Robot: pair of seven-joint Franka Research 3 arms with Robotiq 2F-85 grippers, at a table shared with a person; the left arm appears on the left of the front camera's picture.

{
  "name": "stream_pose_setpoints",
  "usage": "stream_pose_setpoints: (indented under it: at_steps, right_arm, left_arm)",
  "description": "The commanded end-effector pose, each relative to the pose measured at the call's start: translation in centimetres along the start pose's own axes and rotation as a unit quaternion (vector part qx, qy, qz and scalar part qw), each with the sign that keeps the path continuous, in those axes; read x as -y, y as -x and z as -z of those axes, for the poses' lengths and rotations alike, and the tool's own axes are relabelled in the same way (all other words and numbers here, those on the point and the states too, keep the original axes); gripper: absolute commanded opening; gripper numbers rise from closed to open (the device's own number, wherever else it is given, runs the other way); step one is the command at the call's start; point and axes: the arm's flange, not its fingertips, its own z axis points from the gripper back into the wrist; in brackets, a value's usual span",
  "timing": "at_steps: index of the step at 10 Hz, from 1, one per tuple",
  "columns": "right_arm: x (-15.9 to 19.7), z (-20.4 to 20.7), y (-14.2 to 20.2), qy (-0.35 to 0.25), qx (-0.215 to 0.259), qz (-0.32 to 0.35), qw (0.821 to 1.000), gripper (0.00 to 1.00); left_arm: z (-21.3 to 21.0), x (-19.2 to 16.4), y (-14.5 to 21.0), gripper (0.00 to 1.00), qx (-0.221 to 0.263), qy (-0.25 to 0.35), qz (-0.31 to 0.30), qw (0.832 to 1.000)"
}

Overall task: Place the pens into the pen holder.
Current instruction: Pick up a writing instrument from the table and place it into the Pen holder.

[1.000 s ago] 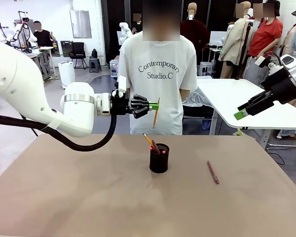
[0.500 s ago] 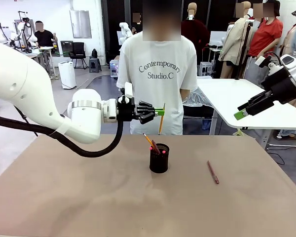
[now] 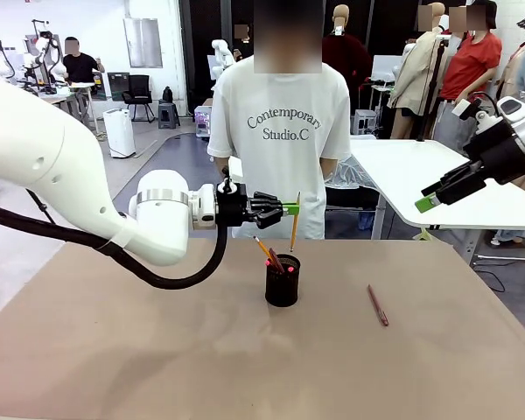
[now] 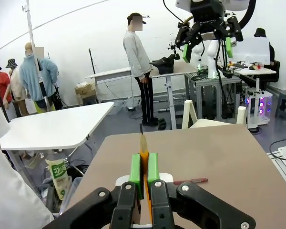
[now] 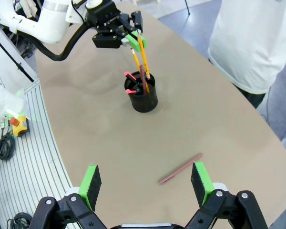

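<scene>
My left fingers (image 3: 289, 208) are pinched tight on a yellow pencil (image 3: 294, 226). I hold it upright with its eraser end just above the cup (image 3: 283, 287) so that, I judge, it can drop straight in beside the second pencil (image 3: 262, 248) and dark pen (image 3: 276, 261) leaning inside. Right of the cup, well apart, a reddish pen (image 3: 378, 305) lies flat on the counter (image 3: 114, 350), and higher right my right fingers (image 3: 429, 202) hang spread wide and empty, leaving room over the cup.
</scene>
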Motion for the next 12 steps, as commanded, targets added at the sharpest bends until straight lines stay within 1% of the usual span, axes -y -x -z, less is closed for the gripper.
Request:
stream_pose_setpoints:
  at_steps: [1,5,10,11,12]
  right_arm:
    - [0.0,0.0,-0.2,-0.001,0.007,0.0,1.0,1.0]
    - [0.0,0.0,-0.2,-0.001,0.007,0.0,1.0,1.0]
    - [0.0,0.0,-0.2,-0.001,0.007,0.0,1.0,1.0]
    - [0.0,0.0,-0.2,-0.001,0.007,0.0,1.0,1.0]
    - [0.0,0.0,-0.2,-0.001,0.007,0.0,1.0,1.0]
  left_arm:
    - [-0.3,0.8,0.2,0.0,0.002,-0.011,-0.017,1.0]
    - [-0.3,1.6,2.1,0.0,-0.013,-0.01,-0.039,0.999]
    - [-0.8,1.3,1.6,0.96,-0.019,-0.012,-0.024,0.999]
    - [-1.0,1.2,1.6,1.0,-0.017,-0.013,-0.023,1.0]
    - [-1.1,1.3,1.4,1.0,-0.018,-0.012,-0.021,1.0]
